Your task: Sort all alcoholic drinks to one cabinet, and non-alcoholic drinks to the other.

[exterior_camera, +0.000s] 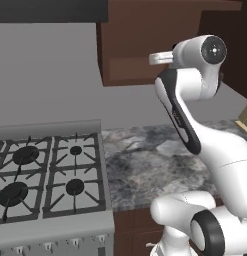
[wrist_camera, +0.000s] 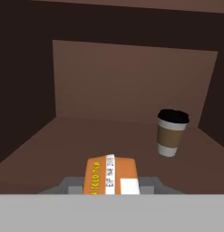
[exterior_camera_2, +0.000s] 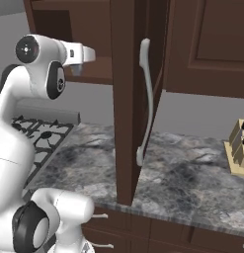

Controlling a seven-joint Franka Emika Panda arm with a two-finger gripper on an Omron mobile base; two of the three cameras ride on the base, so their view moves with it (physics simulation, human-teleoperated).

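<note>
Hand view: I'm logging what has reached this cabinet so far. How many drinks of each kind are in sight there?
Coffee cups: 1
Orange cans: 1, lying between the fingers
Bottles: 0
Total: 2 drinks

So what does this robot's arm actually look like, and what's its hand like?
The arm is made of smooth, rounded white segments with dark bands at the joints and a round dark cap on the topmost joint. No loose cables show. In the hand view, the hand appears as a wide light grey bar low in the picture, with two small grey blocks just above it.
</note>
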